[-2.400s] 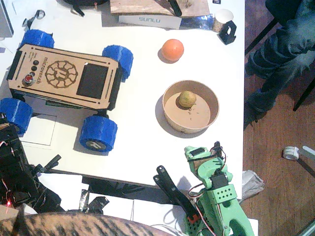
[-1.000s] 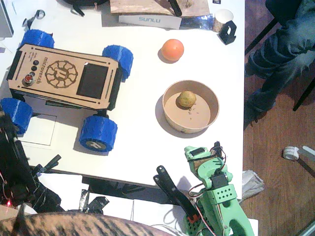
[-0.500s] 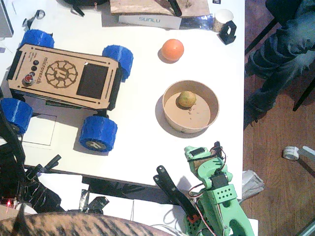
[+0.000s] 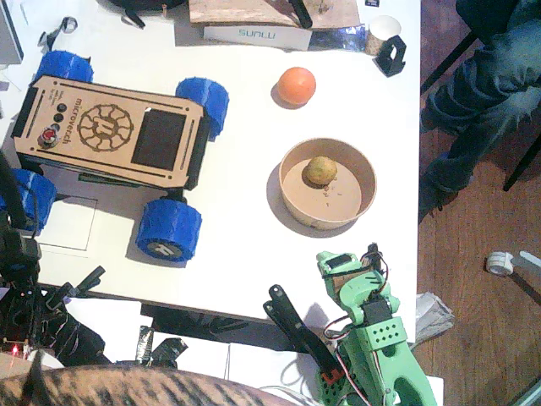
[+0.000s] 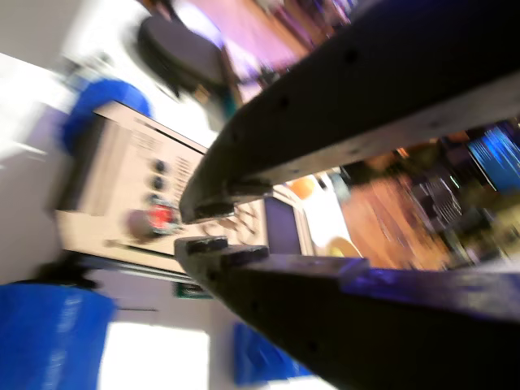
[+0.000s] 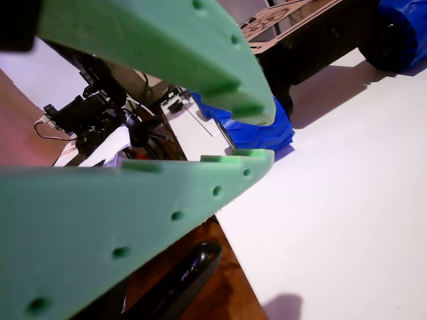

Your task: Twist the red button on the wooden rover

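Currently the wooden rover [image 4: 110, 135] is seen at the 10 o'clock part of the white table [image 4: 245, 220] in the fixed view, resting on four blue wheels [image 4: 168, 230]. The red button [image 4: 47, 136] is located on the rover's deck near its 9 o'clock end, beside small black buttons [image 4: 60, 107]. The left gripper [image 4: 8, 190], black, is seen at the left edge, at about 7 o'clock from the button and apart from it. In a wrist view the left gripper [image 5: 199, 230] is shown with its tips pressed nearly together, nothing pinched; the red button [image 5: 161, 216] is seen blurred just past the tips. The right gripper [image 4: 330, 262], green, is parked at the table's 6 o'clock edge; in a wrist view its jaws [image 6: 257, 137] are slightly parted and empty. A bowl [image 4: 292, 207] holding a yellowish fruit [image 4: 321, 170] is placed at 3 o'clock of the rover, with an orange [image 4: 297, 85] at 12 o'clock of the bowl. A person's legs [image 4: 478, 93] are visible at the right edge.
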Available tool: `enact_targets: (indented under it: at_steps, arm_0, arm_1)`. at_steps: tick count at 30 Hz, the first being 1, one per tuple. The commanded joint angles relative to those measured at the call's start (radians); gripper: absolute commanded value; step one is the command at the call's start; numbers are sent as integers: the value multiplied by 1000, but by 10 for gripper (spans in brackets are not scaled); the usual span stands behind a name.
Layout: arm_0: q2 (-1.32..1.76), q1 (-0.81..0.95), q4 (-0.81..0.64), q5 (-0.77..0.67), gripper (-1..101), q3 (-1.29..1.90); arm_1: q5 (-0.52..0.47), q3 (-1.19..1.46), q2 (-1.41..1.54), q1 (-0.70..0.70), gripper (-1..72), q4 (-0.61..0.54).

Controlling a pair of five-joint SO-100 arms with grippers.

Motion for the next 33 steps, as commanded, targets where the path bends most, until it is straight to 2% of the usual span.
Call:
enact_targets:
  at_steps: [1, 9, 33]
  arm_0:
    - [-64, 71, 11, -11, 0, -77]
    - [-189, 190, -57, -11, 0, -78]
    - [-359, 176, -264, -11, 0, -80]
  arm_1:
    - [-5, -8, 5, -6, 3, 5]
    - [-5, -8, 5, -6, 3, 5]
    - [-5, -8, 5, -6, 3, 5]
